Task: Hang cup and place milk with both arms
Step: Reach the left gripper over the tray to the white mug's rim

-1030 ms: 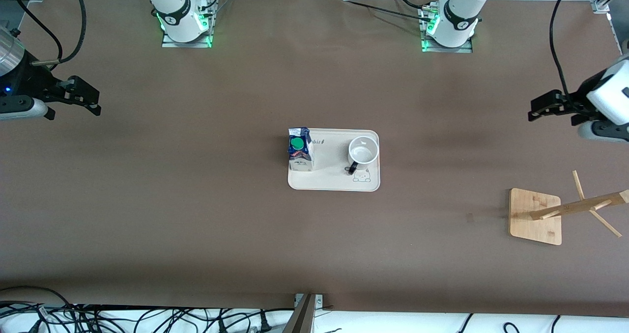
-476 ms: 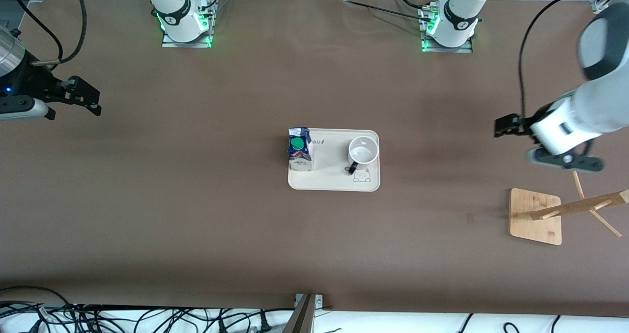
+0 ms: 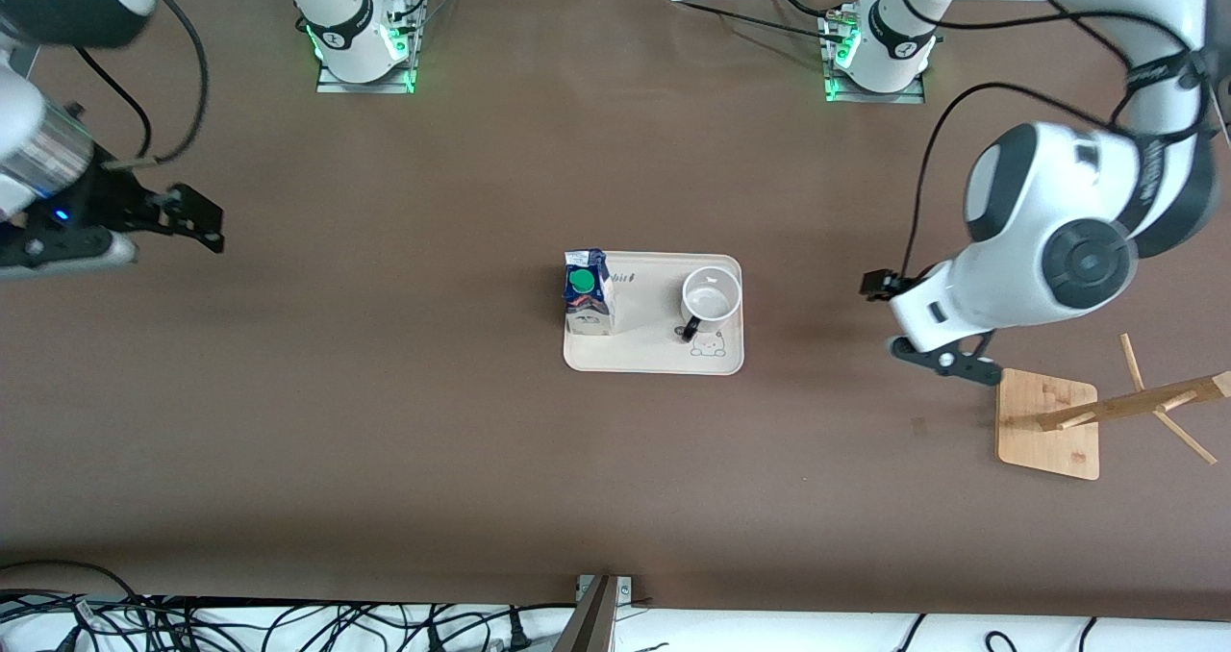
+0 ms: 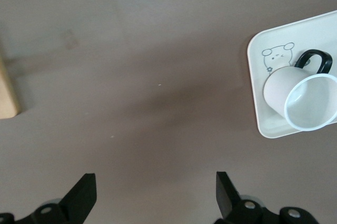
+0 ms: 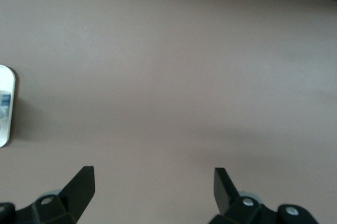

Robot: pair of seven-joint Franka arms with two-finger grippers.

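Observation:
The white cup point(image 3: 710, 296) with a black handle stands upright on a cream tray point(image 3: 654, 359) at mid-table. The blue-and-white milk carton point(image 3: 587, 292) with a green cap stands on the same tray, toward the right arm's end. My left gripper point(image 3: 875, 285) is open and empty over bare table between the tray and the wooden rack. Its wrist view point(image 4: 156, 182) shows the cup point(image 4: 295, 95) and the tray point(image 4: 261, 116) off to one side. My right gripper point(image 3: 197, 217) is open and empty point(image 5: 154, 176) over bare table at the right arm's end.
A wooden mug rack point(image 3: 1048, 423) with slanted pegs stands toward the left arm's end, nearer to the front camera than the tray; its base edge shows in the left wrist view point(image 4: 6, 87). The tray's edge point(image 5: 5, 108) shows in the right wrist view. Cables lie along the front edge.
My left arm has swung in from the table's end toward the tray, and its gripper is now much closer to the cup. My right gripper has shifted slightly toward the tray.

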